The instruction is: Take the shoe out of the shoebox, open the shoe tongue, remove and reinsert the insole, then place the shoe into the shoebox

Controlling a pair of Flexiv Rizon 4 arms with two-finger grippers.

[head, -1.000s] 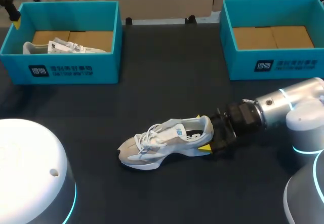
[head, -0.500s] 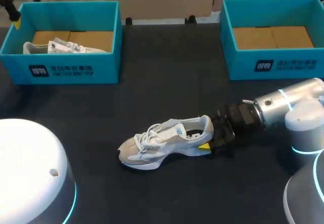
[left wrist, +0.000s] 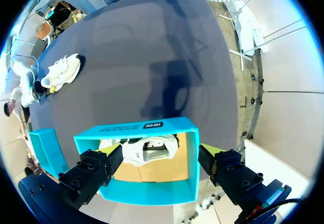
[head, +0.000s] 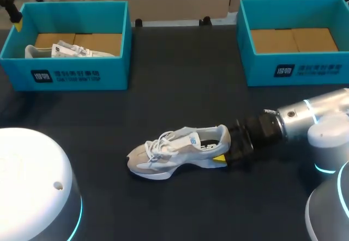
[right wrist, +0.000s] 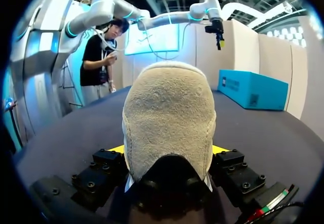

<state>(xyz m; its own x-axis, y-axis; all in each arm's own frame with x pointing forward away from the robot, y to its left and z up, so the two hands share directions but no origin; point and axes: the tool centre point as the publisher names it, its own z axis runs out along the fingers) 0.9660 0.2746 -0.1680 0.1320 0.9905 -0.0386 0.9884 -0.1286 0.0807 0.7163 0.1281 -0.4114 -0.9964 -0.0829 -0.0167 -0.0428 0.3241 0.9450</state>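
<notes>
Shoe [head: 177, 149] stands on its sole at the middle of the table [head: 163, 88], toe to the left. Its heel is pinched by the right gripper [head: 224, 155], whose arm comes in low from the right. Against a second ago, the arm has swung a little nearer the front edge. The toe has turned slightly toward the far side, so the shoe lies more level across the view, while heel and gripper sit almost where they were. Left box [head: 65, 74] at the far left holds a second shoe [head: 68, 50] on its cardboard floor. Right box [head: 294, 69] at the far right shows its cardboard floor.

From the left wrist, the left gripper [left wrist: 162, 150] hangs over the left box with fingers spread wide, touching nothing, and the second shoe is seen below between them. The shoe on the table lies well apart, beyond the box, with the right arm at its heel.

From the right wrist, the suede heel fills the gap between the right gripper's fingers, a yellow tip against either side, and the left box stands far off across the table
</notes>
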